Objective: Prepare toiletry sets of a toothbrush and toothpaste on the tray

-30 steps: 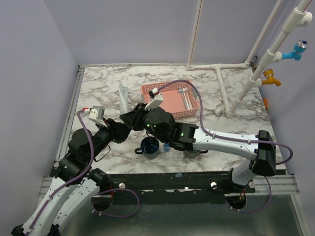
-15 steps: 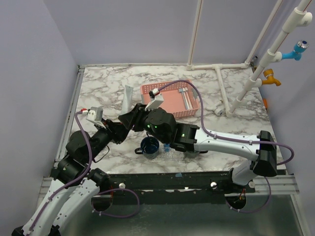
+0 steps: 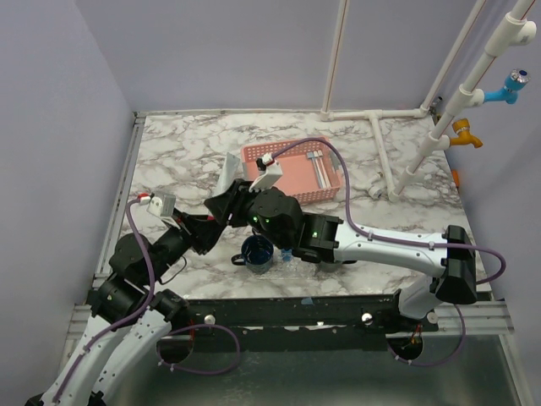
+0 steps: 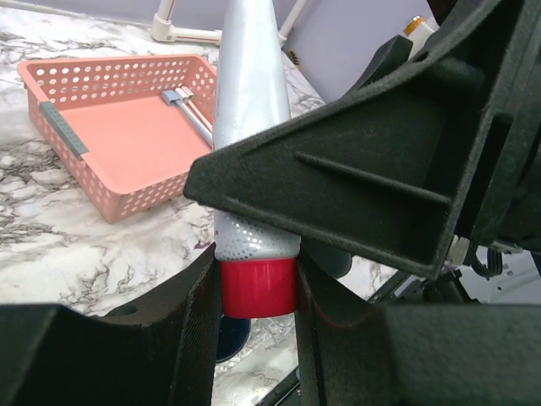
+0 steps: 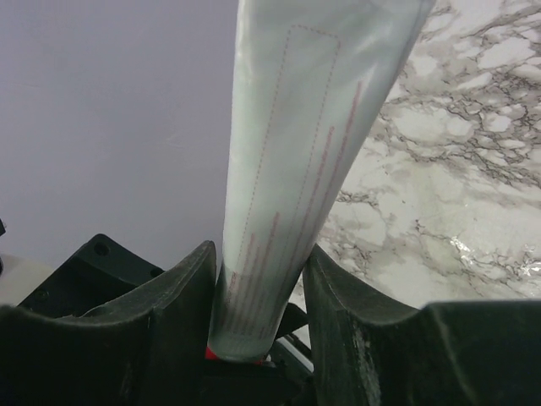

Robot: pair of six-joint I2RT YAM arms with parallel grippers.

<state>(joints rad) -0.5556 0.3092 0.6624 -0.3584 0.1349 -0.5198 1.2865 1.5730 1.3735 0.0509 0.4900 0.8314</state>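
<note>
Left gripper (image 4: pixel 256 283): clenched on the red cap (image 4: pixel 257 292) of the toothpaste tube (image 4: pixel 247 127), one finger pressed to each side of the cap.
Right gripper (image 5: pixel 258 254): set around the tube's body just beyond the left gripper, with fingers close on either side; could not be told whether pressing or let go.
Toothpaste tube: held between both grippers, cap end in the left gripper, flat crimped end pointing away past the right gripper.
Change in the tube: swung over since a second before, from leaning left of the right gripper to leaning right, the crimped end brought just beside the far left corner of the pink basket (image 3: pixel 292 178).
Change in the left arm: drawn back slightly toward its base.
Right arm: kept nearly the same place over the tabletop (image 3: pixel 186 144).
Navy mug (image 3: pixel 257 251): stood on the tabletop just on the near side of the right gripper, unmoved.
Small blue tube (image 3: pixel 286 252): lay just beside the mug, under the right arm, unmoved.
White toothbrush (image 3: pixel 319 169): lay in the pink basket, beyond and to the right of the right gripper.
</note>
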